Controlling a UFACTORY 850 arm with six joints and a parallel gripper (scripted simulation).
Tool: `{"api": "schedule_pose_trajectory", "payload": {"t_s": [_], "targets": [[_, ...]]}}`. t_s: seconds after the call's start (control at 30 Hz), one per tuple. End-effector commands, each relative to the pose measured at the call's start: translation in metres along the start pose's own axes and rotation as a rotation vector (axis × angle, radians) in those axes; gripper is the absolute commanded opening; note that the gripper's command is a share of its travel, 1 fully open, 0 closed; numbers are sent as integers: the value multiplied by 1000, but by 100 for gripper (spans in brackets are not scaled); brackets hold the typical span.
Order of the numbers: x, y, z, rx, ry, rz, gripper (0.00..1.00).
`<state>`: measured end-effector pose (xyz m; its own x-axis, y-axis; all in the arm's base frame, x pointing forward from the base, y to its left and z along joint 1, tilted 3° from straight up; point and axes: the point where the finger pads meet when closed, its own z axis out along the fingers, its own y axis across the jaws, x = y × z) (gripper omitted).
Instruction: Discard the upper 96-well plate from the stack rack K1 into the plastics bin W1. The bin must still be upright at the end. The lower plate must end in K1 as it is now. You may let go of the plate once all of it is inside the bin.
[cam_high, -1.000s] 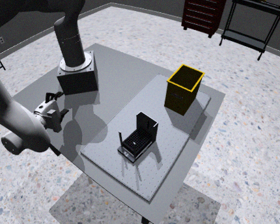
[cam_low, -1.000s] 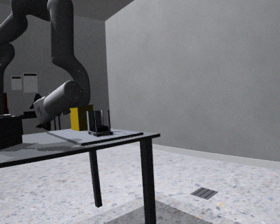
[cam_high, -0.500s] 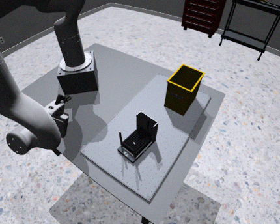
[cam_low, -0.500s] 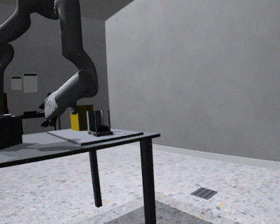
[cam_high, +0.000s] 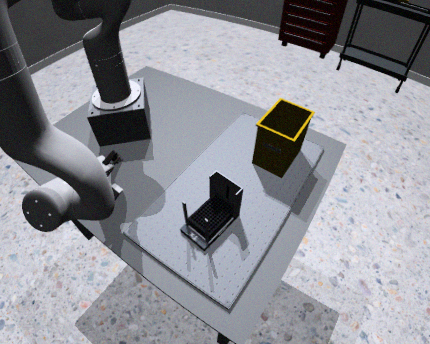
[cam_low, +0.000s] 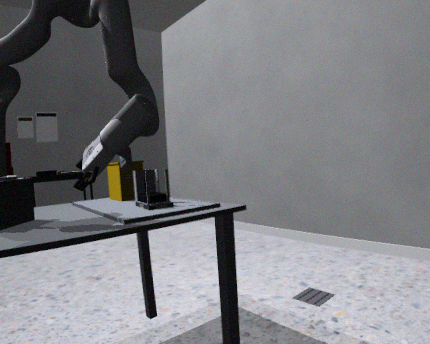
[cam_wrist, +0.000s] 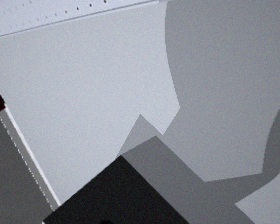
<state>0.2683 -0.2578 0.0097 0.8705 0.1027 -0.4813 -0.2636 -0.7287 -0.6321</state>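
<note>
The stack rack K1 (cam_high: 226, 191) (cam_low: 146, 186) stands on the perforated board (cam_high: 235, 145) (cam_low: 192, 205), black with a tall back wall. The upper 96-well plate (cam_high: 210, 216) lies flat in it, black with a grid of wells; the lower plate is hidden beneath it. The plastics bin W1 (cam_high: 281, 137) (cam_low: 119, 181), dark with a yellow rim, stands upright at the board's far end. My gripper (cam_high: 111, 160) (cam_low: 83, 180) is open and empty, low over the bare table left of the board, well apart from the rack. The wrist view shows no fingers.
The arm's black base block (cam_high: 120, 122) (cam_wrist: 117, 197) stands on the grey table (cam_high: 200, 105) (cam_low: 50, 222) near the gripper. The wrist view shows the table top and the board's edge (cam_wrist: 50, 11). A red cabinet (cam_high: 310, 22) and a black cart (cam_high: 385, 35) stand on the floor.
</note>
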Motion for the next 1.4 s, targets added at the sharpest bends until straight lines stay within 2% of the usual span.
{"api": "schedule_pose_trajectory", "payload": {"t_s": [0.0, 0.2, 0.57, 0.7, 0.8, 0.87, 1.03, 1.1, 1.17, 1.27, 1.37], "targets": [[14, -6, -10, -87, 7, 140, 100], [28, -13, -20, -153, 35, 252, 100], [59, -33, -40, -294, 150, 525, 100], [63, -36, -43, -309, 169, 559, 100], [73, -45, -50, -341, 219, 639, 100], [75, -46, -51, -346, 227, 651, 100], [90, -59, -61, -380, 307, 760, 100], [91, -61, -62, -382, 311, 765, 100], [98, -67, -66, -393, 353, 815, 100], [99, -69, -67, -394, 356, 820, 100], [109, -79, -73, -405, 423, 894, 100]]}}
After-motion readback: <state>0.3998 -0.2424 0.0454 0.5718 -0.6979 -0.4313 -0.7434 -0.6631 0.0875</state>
